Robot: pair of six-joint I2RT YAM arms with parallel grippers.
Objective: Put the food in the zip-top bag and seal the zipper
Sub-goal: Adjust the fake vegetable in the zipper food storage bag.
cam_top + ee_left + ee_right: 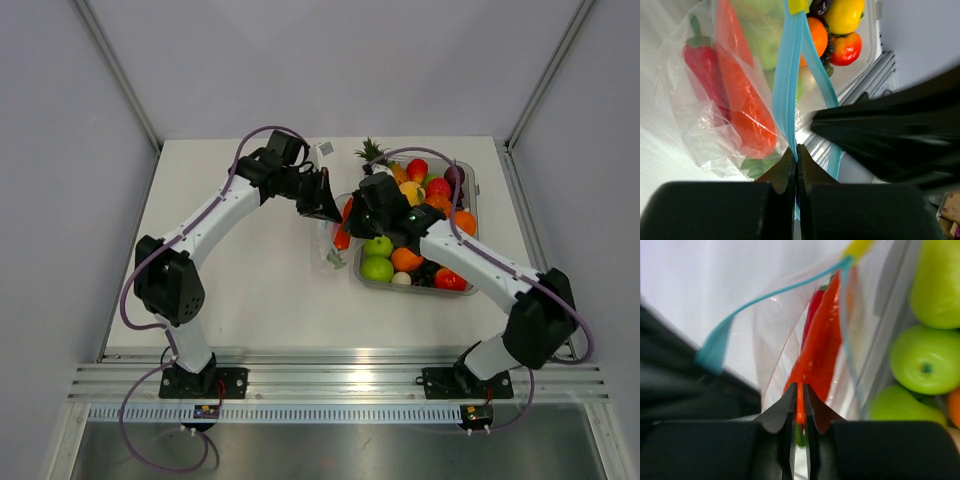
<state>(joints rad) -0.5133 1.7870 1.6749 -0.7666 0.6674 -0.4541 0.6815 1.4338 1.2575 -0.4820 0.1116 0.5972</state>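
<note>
The clear zip-top bag hangs above the table beside the tray, held up by its mouth. My left gripper is shut on the light-blue zipper at one end. Inside the bag lie the red chili pepper and the orange piece, green tip away from the mouth. My right gripper sits at the bag's mouth, jaws closed to a thin slit. The orange piece shows through that slit. Whether the jaws pinch plastic is unclear. The zipper gapes apart.
A clear rectangular tray stands just right of the bag. It holds green apples, a pineapple and several other toy fruits. The right gripper's fingers lie close beside the left gripper. White walls enclose the table.
</note>
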